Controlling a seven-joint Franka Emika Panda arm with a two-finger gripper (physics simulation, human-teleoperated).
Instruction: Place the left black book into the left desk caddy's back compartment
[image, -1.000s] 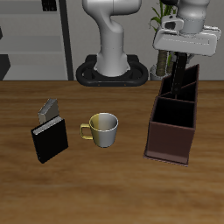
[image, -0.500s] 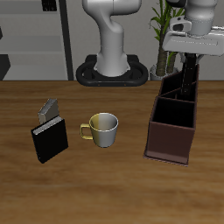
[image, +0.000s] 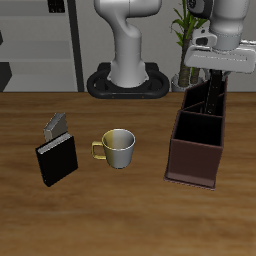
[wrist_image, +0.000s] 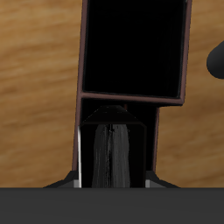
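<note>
**Slim book upright at the caddy's rim, end effector on its top**

On the near-bare wooden table (image: 110, 215), farthest over to one side, a squarer black book (image: 57, 160) leans with a small grey-white book (image: 56, 125) behind it. This pair has no part in the job and sits well apart from the work. Next comes a cream mug (image: 118, 147) with a yellow handle, also well clear of the caddy, so it should not hinder any move.

Then comes the left desk caddy (image: 192, 160), lying lengthwise with its plain maroon face toward the table's front edge. The back compartment (image: 197, 101) is therefore the far slot, behind the last black divider. The left black book (image: 212, 97) hangs on end from the gripper, close to upright, its lower end still in view at about rim height. It is carried on end because only that way does such a long, narrow book fit a slot this short.

The end effector (image: 216, 78) hangs directly above and points straight down, its fingers drawn narrow on the book's top end. In the wrist view the speckled grey page edge sits centred beneath the camera, framed by the slot's black walls, which suggests the book is lined up rather than snagged on a divider.

The insertion has barely begun. What probably remains is lowering the book further, then letting go and rising straight up, since a sideways pull could tip the book against the divider.
</note>
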